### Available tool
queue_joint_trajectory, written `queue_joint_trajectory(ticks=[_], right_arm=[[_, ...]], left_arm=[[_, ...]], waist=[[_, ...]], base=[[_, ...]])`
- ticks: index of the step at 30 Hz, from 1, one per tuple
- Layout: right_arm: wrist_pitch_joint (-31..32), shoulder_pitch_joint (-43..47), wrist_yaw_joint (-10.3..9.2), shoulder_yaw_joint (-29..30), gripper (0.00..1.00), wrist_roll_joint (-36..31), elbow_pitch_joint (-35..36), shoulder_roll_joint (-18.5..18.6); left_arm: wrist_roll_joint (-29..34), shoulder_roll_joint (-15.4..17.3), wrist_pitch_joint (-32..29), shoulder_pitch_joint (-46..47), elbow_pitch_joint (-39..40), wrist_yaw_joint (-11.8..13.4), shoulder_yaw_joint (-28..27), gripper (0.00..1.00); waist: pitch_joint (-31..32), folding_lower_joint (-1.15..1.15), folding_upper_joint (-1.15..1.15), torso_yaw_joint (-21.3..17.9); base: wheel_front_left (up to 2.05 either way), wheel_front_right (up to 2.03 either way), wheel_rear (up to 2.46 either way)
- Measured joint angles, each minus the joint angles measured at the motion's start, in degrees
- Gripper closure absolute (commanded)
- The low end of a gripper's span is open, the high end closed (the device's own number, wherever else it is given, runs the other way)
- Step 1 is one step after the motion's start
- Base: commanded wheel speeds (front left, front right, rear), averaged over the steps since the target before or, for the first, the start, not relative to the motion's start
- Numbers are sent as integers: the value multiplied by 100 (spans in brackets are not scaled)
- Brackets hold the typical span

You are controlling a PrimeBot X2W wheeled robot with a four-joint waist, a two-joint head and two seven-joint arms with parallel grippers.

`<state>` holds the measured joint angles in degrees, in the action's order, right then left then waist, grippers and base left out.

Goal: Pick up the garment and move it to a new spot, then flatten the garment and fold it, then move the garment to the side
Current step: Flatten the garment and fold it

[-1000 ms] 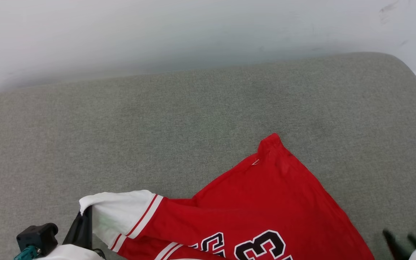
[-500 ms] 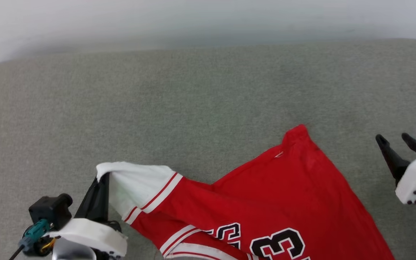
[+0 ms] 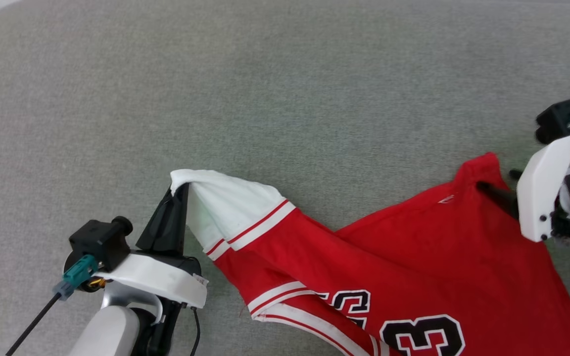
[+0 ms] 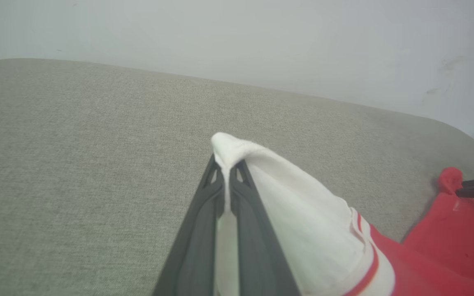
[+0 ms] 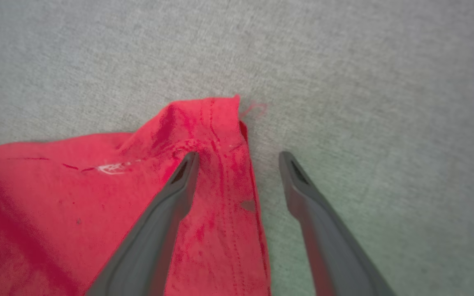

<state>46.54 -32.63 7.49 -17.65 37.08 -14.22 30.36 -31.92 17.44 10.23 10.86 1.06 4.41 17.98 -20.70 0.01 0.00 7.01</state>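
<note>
Lying across the near right of one grey cushion (image 3: 275, 94), the single garment (image 3: 413, 267) shows one black, white-outlined 3 (image 3: 421, 337) at its near edge. Two grippers are at it. The left gripper (image 3: 181, 188) (image 4: 225, 165) has both fingers pinched on the tip of the one white sleeve (image 3: 225, 207), raised in a peak. Farther right, the right gripper (image 3: 501, 182) (image 5: 237, 158) stands spread wide, holding nothing, one finger over the red corner, the other over bare cushion. Beyond, in the left wrist view, is one pale wall (image 4: 261, 41).
</note>
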Motion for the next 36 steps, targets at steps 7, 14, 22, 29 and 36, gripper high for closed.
queue_joint_trajectory(ticks=[7,14,22,29,36], right_arm=[[320,-296,0,-423,2,298,-592,35],[165,-381,-8,-709,100,549,-921,10],[-677,-684,1,-651,100,290,-1230,-42],[-1282,-1394,2,-335,100,-137,-1618,-423],[-1903,-2315,3,113,100,-521,-2050,-626]], left_arm=[[1,-93,83,137,-229,-90,92,100],[-208,-102,70,124,-367,-197,63,100],[-411,339,-250,715,-414,-344,-276,100],[-480,664,-810,2143,-1148,-392,-534,100],[-427,658,-1036,3758,-2152,-580,-487,100]], waist=[[-145,0,0,235],[77,0,0,210],[510,0,0,-51],[843,0,0,-482],[978,0,0,-804]], base=[[0,0,0],[0,0,0],[0,0,0],[0,0,0],[0,0,0]])
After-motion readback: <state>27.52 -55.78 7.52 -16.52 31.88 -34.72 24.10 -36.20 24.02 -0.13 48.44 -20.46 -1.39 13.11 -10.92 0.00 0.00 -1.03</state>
